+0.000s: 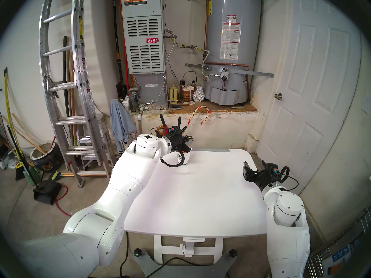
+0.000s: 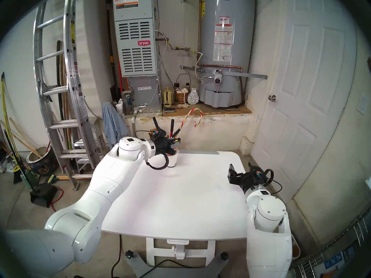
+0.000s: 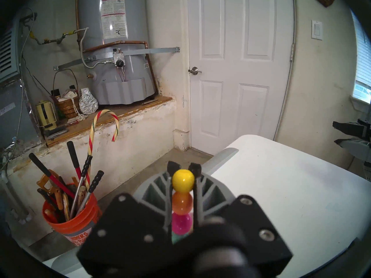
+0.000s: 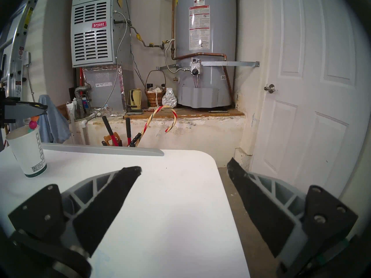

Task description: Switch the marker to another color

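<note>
Marker segments, yellow over orange over pink over teal, stand upright between the left gripper's fingers in the left wrist view, the pads pressed against its sides: clamped on it. The head views hide this behind the black wrist; there only the paper cup shows under the gripper, toward 11 o'clock on the white table. The right wrist view alone shows the marker's lower beads sticking out of the cup's mouth, the fingers across its top. The right gripper hovers at the table's 3 o'clock edge, fingers wide apart, nothing between them. Beyond the table at 12 o'clock an orange bucket holds tools and a striped candy cane, clear of both arms.
</note>
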Action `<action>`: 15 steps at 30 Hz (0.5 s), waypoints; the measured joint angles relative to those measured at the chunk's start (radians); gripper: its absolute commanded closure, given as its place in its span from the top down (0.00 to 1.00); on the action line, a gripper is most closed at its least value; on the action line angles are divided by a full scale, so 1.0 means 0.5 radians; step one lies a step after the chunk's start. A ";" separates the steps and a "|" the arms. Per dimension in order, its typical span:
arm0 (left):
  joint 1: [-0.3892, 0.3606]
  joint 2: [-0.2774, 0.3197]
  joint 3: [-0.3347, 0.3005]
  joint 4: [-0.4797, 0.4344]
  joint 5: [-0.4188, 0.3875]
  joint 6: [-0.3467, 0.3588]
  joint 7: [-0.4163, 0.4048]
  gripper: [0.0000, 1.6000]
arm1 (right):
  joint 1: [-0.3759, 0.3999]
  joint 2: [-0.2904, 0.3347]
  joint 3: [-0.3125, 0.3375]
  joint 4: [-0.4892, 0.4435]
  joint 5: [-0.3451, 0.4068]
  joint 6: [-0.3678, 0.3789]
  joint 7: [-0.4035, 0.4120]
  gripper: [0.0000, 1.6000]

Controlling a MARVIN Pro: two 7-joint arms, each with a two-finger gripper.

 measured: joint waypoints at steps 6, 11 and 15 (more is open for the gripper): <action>0.013 -0.001 -0.063 -0.078 -0.043 -0.006 0.009 0.00 | 0.010 0.005 -0.003 0.017 0.000 0.000 0.001 1.00; 0.036 0.009 -0.119 -0.207 -0.085 -0.002 -0.014 0.00 | 0.025 0.013 -0.009 0.032 0.001 -0.001 0.003 1.00; 0.074 0.021 -0.168 -0.317 -0.124 0.001 -0.041 0.00 | 0.041 0.020 -0.018 0.043 0.001 -0.007 0.004 1.00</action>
